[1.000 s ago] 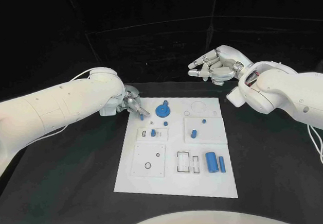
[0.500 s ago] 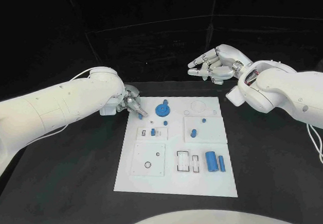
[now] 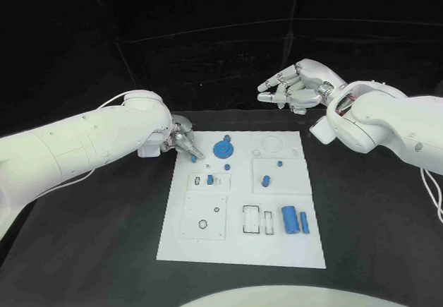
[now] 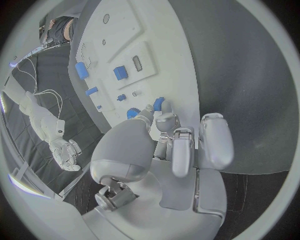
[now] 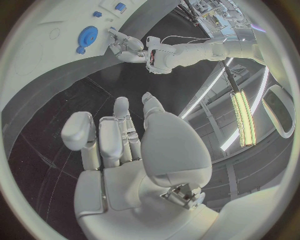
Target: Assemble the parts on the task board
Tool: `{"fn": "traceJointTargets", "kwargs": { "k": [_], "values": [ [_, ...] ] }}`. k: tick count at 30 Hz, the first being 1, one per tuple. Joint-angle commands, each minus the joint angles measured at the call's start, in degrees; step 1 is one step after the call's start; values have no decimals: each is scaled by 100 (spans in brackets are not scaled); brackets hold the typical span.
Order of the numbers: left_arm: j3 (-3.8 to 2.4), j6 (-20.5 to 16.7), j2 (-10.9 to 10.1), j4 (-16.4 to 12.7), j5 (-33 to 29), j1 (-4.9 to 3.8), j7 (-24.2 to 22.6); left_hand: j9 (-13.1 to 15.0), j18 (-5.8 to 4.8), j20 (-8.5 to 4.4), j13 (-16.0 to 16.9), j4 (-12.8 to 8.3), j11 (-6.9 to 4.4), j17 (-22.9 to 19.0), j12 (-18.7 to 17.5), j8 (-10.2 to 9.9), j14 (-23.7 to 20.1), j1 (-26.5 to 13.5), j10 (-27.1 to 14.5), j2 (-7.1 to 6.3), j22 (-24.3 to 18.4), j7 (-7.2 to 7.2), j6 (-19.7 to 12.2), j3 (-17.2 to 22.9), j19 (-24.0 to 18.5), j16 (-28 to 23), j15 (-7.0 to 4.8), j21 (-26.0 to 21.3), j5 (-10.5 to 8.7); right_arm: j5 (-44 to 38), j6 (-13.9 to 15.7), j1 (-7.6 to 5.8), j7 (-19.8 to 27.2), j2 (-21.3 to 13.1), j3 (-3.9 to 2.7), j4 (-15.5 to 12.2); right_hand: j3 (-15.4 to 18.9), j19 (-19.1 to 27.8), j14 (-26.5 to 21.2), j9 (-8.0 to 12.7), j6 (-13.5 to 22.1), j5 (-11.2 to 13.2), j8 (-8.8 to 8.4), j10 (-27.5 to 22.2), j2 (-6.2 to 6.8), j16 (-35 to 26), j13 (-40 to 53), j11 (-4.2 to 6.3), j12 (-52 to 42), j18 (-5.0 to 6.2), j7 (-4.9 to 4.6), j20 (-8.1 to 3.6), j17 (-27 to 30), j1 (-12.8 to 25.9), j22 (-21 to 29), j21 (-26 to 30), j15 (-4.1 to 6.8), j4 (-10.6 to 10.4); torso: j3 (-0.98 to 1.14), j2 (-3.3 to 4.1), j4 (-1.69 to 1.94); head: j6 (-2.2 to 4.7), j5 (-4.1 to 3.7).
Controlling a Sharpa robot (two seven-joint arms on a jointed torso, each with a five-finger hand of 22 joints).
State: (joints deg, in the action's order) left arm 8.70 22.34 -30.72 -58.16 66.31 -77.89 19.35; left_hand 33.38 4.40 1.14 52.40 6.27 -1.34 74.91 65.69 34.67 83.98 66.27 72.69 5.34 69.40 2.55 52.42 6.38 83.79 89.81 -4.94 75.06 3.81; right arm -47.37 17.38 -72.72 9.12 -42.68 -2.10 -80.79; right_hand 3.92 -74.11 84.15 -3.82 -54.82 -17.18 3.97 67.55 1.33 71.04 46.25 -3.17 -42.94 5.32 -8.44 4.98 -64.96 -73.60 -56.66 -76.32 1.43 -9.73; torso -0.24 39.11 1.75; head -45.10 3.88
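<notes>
Left hand point(image 3: 183, 142) sits at the far left corner of the task board point(image 3: 187, 234), fingers bunched and angled down toward the board. In the left wrist view your fingertips point(image 4: 150, 111) meet a small blue part point(image 4: 159, 103) a little above the board's surface, and it looks pinched between thumb and finger, though the contact is small and you should treat that as likely, not certain. That low, tilted pose makes sense: a piece this small needs a fingertip pinch from above, with the palm kept off the board so the neighbouring pieces stay put.

Just beside that hand lies the round blue disc point(image 3: 223, 151), and nearer you the two blue cylinders point(image 3: 296, 223) stand side by side by the rectangular slots. A few smaller blue pieces point(image 3: 267, 182) sit in the middle panels. All of them rest on the white plate in the middle of the black tabletop point(image 3: 86, 262).

Your right hand point(image 3: 297, 86) hangs well above and beyond the board's far right corner, fingers loosely curled in around nothing. It is parked there, I judge, to keep out of the head camera's line to the board and clear of the working arm.

Assembly seems early, since most parts are loose. If you lift next, go straight up and slowly; a weak pinch on so small a part could drop it among the others.
</notes>
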Motion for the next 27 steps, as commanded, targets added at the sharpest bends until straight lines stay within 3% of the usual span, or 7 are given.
{"fn": "traceJointTargets", "kwargs": {
  "k": [1,5,8,15,27],
  "values": [
    [-1,-122,-36,-35,-73,-5,-15,28,-11,-29,1,-137,-76,1509,10,52,602,198,12,63,1,-63,3,180,14,19,-54,28,-99,12,-63,-9,33,11,-5,3,29,37,85,-6,49,-28,22,-48,-37,-37,-5,-7,26,106,7,-4,9,-2,5,31,-20,17,-4,-2,3,-1,-2],
    [-1,-285,-102,-101,-238,-1,-37,77,-7,-72,20,-479,-133,1509,1,90,602,586,17,139,-16,-116,-42,550,8,19,-101,11,-100,12,-73,-9,31,19,-5,12,30,37,84,-6,50,-29,22,-50,-39,-40,-9,-7,29,106,7,-4,12,-2,5,32,-20,17,-2,-3,7,-3,0],
    [-2,-431,-185,-200,-367,1,-59,122,-9,-88,6,-592,-107,1509,-25,126,602,608,21,113,-25,-93,-71,781,5,19,-100,-1,-104,12,-78,-9,30,20,-5,15,31,38,84,-6,50,-30,22,-51,-40,-41,-11,-7,31,106,7,-4,13,-2,7,32,-20,16,0,-5,10,-6,-2],
    [-4,-920,-540,-717,-611,3,-115,226,-10,-84,1,-723,-97,1509,-48,211,602,398,63,-49,-22,-83,-105,1303,7,19,-94,-13,-109,12,-82,-9,31,16,-4,46,33,40,84,-6,50,-32,22,-52,-44,-42,-14,-8,33,107,7,-4,13,1,12,35,-20,13,-7,-13,8,-5,3],
    [0,-1496,-1047,-1612,-586,13,-170,306,-17,-91,42,-817,-115,1509,-26,276,602,176,118,-238,27,-93,-109,1789,27,19,-95,10,-109,13,-98,-7,41,32,-3,95,36,39,84,-6,50,-34,22,-52,-48,-45,-15,-9,33,107,6,-4,15,6,11,36,-21,8,-9,-11,12,8,48]
  ]
}}
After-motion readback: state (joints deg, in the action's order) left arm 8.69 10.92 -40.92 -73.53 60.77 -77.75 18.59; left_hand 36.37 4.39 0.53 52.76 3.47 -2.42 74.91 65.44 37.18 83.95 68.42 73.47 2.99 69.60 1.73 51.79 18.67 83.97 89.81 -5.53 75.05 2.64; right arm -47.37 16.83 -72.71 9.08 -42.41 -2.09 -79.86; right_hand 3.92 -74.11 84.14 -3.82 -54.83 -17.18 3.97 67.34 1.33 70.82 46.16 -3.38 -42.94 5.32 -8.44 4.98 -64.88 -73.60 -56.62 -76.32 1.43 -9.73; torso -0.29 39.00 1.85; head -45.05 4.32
